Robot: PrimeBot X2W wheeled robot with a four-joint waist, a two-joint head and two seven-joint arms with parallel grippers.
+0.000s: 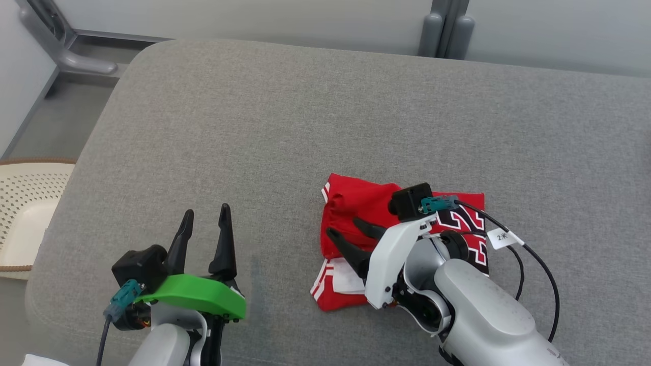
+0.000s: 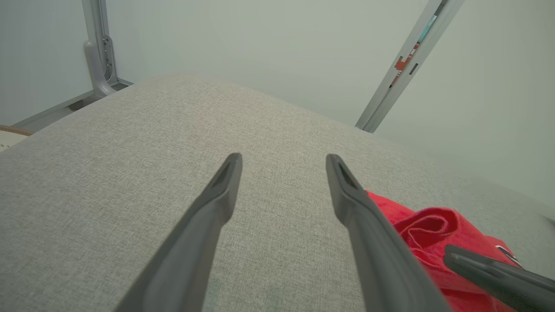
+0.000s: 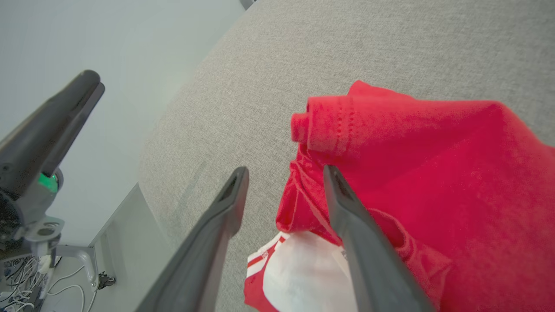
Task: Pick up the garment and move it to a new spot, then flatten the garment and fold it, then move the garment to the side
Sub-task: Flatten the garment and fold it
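The folded red fabric garment (image 1: pixel 356 208) lies on the grey upholstered cushion (image 1: pixel 305 127), its print half hidden under the right end effector (image 1: pixel 343 226), fingers apart; the left end effector (image 1: pixel 207 210) gapes nearby.

My right arm (image 1: pixel 478 300) hid part of the shirt (image 1: pixel 356 203) and its print (image 1: pixel 473 221). The basket (image 1: pixel 20 203) was cut off at the left edge.

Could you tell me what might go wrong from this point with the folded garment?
The right hand is open at the rolled edge of the red garment; pulling away, a finger could catch it and undo the fold. The left hand sits apart, so nothing pins the layers.
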